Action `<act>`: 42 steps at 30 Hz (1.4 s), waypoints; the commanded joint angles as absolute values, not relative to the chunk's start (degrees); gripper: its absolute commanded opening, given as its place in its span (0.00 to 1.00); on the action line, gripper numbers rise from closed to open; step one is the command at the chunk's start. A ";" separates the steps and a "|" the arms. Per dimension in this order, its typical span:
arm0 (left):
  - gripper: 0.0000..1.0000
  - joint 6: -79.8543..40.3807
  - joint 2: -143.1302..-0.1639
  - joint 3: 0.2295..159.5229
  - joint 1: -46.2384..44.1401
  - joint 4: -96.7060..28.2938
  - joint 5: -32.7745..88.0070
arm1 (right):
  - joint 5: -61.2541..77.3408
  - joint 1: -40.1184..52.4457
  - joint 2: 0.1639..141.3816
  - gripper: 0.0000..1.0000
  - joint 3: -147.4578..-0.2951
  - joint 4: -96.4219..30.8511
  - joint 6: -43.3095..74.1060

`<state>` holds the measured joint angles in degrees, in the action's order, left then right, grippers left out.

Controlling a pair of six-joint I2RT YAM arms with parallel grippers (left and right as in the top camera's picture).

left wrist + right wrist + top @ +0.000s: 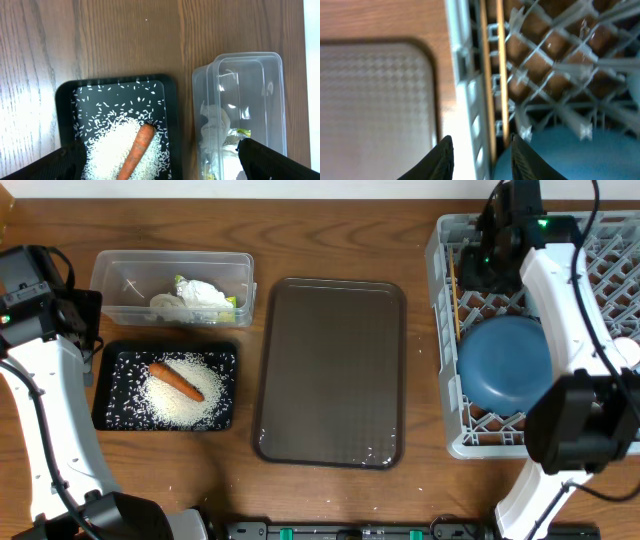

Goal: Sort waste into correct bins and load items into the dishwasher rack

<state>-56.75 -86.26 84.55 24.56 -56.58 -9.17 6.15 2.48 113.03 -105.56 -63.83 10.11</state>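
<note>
Step in hand, as I read it: releasing the chopsticks (502, 75) into the rack (465, 80). Open your right pincer (481, 155) fully and lift straight up, so neither finger drags a stick over the rack's left wall. Right pincer: jaws partly open, gripping nothing that shows; the chopsticks lie side by side along the inside of that wall, running between the two fingers, with the bowl (560, 155) just beside them.
</note>
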 commanded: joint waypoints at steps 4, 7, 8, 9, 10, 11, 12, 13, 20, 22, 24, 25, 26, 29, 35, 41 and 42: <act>0.99 -56.45 -86.61 84.55 24.80 -56.75 -9.45 | 11.03 3.60 97.67 0.33 -105.67 -74.52 12.40; 0.99 -56.45 -86.61 84.55 24.80 -56.75 -9.45 | 9.58 5.67 94.15 0.30 -105.12 -78.19 12.40; 0.99 -56.45 -86.61 84.55 24.80 -56.75 -9.45 | 8.78 6.81 92.77 0.29 -104.44 -78.59 12.40; 0.99 -56.45 -86.61 84.55 24.80 -56.75 -9.45 | 7.81 7.90 91.50 0.29 -103.63 -78.54 12.47; 0.99 -56.45 -86.61 84.55 24.80 -56.75 -9.45 | 6.33 9.08 90.17 0.29 -102.52 -78.26 13.08; 0.99 -56.45 -86.61 84.55 24.80 -56.75 -9.45 | 3.75 10.59 88.44 0.29 -100.82 -77.76 14.57; 0.99 -56.45 -86.61 84.55 24.80 -56.75 -9.45 | 1.21 11.97 86.80 0.29 -98.98 -77.14 16.08; 0.99 -56.45 -86.61 84.55 24.80 -56.75 -9.45 | -0.95 13.37 85.08 0.29 -96.75 -76.25 17.34; 0.99 -56.45 -86.61 84.55 24.80 -56.75 -9.45 | -3.86 20.32 70.83 0.58 -75.77 -63.09 18.20; 0.99 -56.45 -86.61 84.55 24.80 -56.75 -9.45 | -3.84 20.86 66.11 0.99 -68.31 -58.39 18.22; 0.99 -56.45 -86.61 84.55 24.80 -56.75 -9.45 | -3.84 20.86 64.60 0.99 -65.41 -57.21 18.26; 0.99 -56.45 -86.61 84.55 24.80 -56.75 -9.45 | -3.81 20.86 64.31 0.99 -64.47 -57.17 18.31; 0.99 -56.45 -86.61 84.55 24.80 -56.75 -9.45 | -3.81 20.86 64.34 0.99 -63.88 -57.21 18.41; 0.99 -56.45 -86.61 84.55 24.80 -56.75 -9.45 | -3.53 20.86 64.66 0.99 -62.50 -57.45 18.44; 0.99 -56.45 -86.61 84.55 24.80 -56.75 -9.45 | -1.89 20.86 65.49 0.99 -62.06 -57.71 18.41; 0.99 -56.45 -86.61 84.55 24.80 -56.75 -9.45 | -1.89 20.86 65.54 0.99 -62.06 -61.58 18.39; 0.99 -56.45 -86.61 84.55 24.80 -56.75 -9.45 | -1.89 20.86 65.54 0.99 -62.06 -62.22 18.39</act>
